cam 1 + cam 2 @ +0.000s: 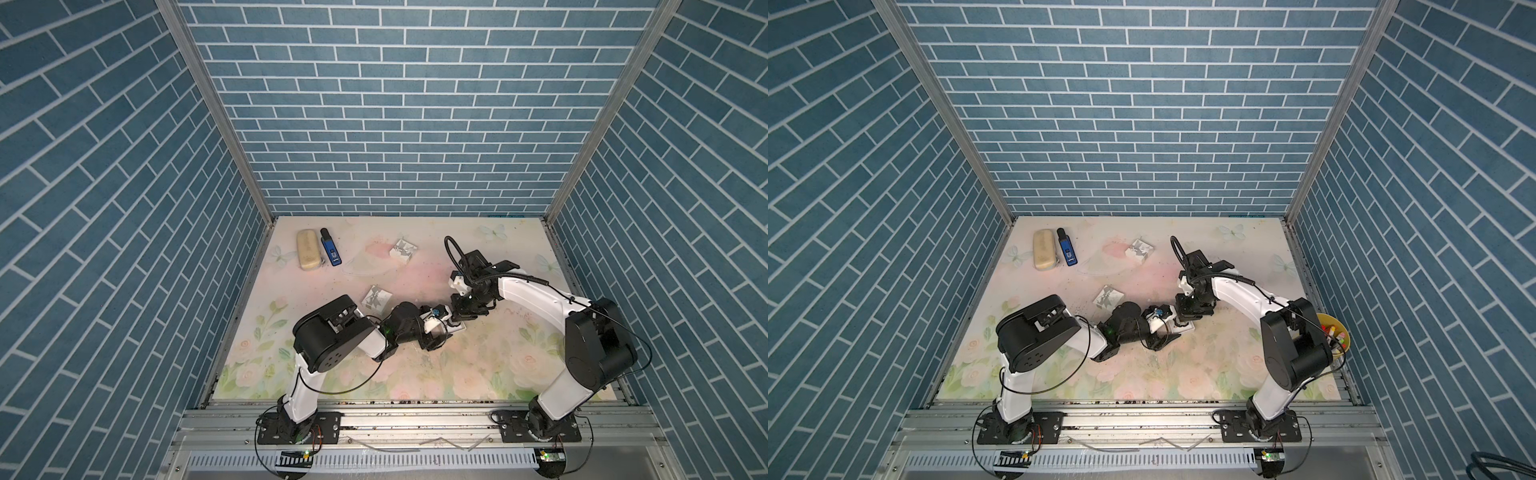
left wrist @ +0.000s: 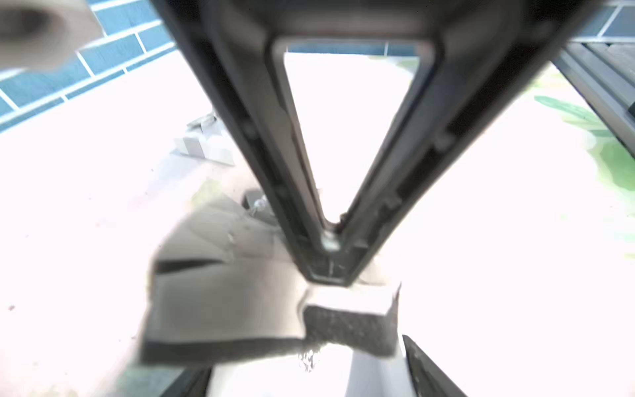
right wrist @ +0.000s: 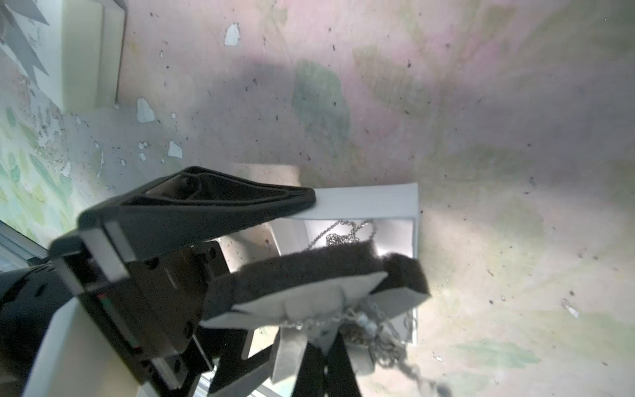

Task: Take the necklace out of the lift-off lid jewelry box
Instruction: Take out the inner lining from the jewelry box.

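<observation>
Lying far left of and behind the open white jewelry box (image 3: 371, 202) on the floral table (image 1: 415, 374), a tan case (image 1: 308, 250) sits just beside a blue device (image 1: 331, 252). Between those and the box are 2 patterned square pieces: 1 (image 1: 403, 250) well behind the box, the other (image 1: 377, 297) near its left side, by the left arm.

The left gripper (image 1: 449, 329) reaches the box from the left, its jaws spread wide on either side of it. In the right wrist view, 1 of its fingers (image 3: 213, 202) touches the box's outer wall; the other is hidden, so whether the box is clamped cannot be told.

A dark foam insert (image 3: 309, 271) with a white backing is tilted up over the box's opening. The necklace (image 3: 343, 234) lies partly inside the box, a coil of silver chain showing on its floor, while more chain bunches at the insert's raised edge and trails down past it.

The right gripper (image 2: 330, 242) comes down on the box from the right, its jaws pressed together on the insert's white backing.

Well to the right of the box, a yellow bowl (image 1: 1329, 320) shows in a top view.
</observation>
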Motion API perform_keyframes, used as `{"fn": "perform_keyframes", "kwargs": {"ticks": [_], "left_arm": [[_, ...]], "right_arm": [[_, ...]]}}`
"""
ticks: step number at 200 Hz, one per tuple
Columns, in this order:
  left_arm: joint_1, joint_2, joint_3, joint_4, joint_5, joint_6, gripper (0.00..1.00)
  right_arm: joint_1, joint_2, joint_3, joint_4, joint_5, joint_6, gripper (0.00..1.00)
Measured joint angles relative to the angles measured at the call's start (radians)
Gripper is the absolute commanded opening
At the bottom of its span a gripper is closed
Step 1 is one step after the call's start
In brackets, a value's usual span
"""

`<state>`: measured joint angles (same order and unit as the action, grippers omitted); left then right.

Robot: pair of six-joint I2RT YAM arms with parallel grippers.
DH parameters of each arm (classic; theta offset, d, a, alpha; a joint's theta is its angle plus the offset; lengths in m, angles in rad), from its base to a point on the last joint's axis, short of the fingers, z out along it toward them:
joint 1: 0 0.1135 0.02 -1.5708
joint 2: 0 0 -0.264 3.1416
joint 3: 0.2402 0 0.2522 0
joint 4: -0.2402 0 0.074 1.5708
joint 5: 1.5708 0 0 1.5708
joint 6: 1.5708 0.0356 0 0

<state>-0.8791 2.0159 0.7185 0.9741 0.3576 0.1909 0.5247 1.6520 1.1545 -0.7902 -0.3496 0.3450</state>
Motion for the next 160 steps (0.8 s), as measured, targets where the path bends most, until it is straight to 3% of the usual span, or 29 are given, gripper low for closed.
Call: {"fn": "perform_keyframes", "kwargs": {"ticks": [55, 118, 160], "left_arm": [[0.000, -0.010, -0.001, -0.074, -0.036, 0.006, 0.99], [0.002, -0.206, -0.078, -0.117, -0.077, 0.000, 1.00], [0.018, -0.386, -0.055, -0.283, -0.101, -0.096, 0.95]], "right_arm": [[-0.002, -0.032, 0.000, -0.004, 0.019, 0.018, 0.00], [-0.002, -0.143, 0.008, -0.021, 0.100, 0.053, 0.00], [-0.002, -0.210, 0.041, -0.036, 0.148, 0.078, 0.00]]}}
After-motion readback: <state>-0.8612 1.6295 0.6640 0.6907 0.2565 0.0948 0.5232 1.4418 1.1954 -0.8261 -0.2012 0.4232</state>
